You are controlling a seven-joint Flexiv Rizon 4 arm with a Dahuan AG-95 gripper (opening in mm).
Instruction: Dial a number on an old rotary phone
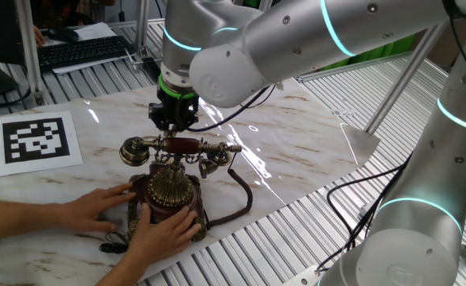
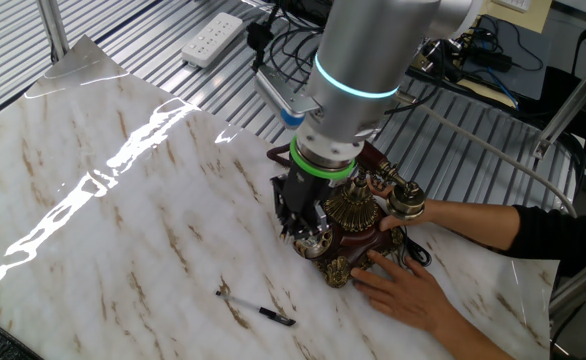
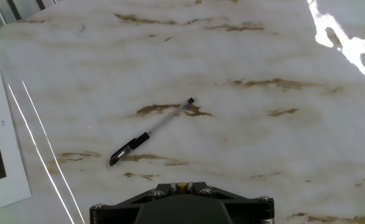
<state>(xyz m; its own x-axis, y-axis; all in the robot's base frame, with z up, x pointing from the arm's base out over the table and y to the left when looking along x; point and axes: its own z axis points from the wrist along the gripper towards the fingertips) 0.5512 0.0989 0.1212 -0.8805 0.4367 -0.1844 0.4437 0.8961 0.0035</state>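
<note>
The old rotary phone (image 1: 169,199) stands on the marble table, its brass dial (image 1: 172,187) facing my gripper and the handset (image 1: 181,146) lying in the cradle. In the other fixed view the phone (image 2: 358,215) sits right of my hand. My gripper (image 1: 172,123) hangs just behind the handset and close above it. In the hand view the gripper (image 3: 181,185) is shut, with only a small tan sliver showing between the jaws. The phone is out of the hand view.
Two human hands (image 1: 98,208) (image 1: 165,234) hold the phone's base from the front. A black pen (image 2: 258,312) (image 3: 151,132) lies on the marble beyond the gripper. A printed marker sheet (image 1: 38,141) lies left. A black keyboard (image 1: 82,52) and power strip (image 2: 211,40) lie off the table.
</note>
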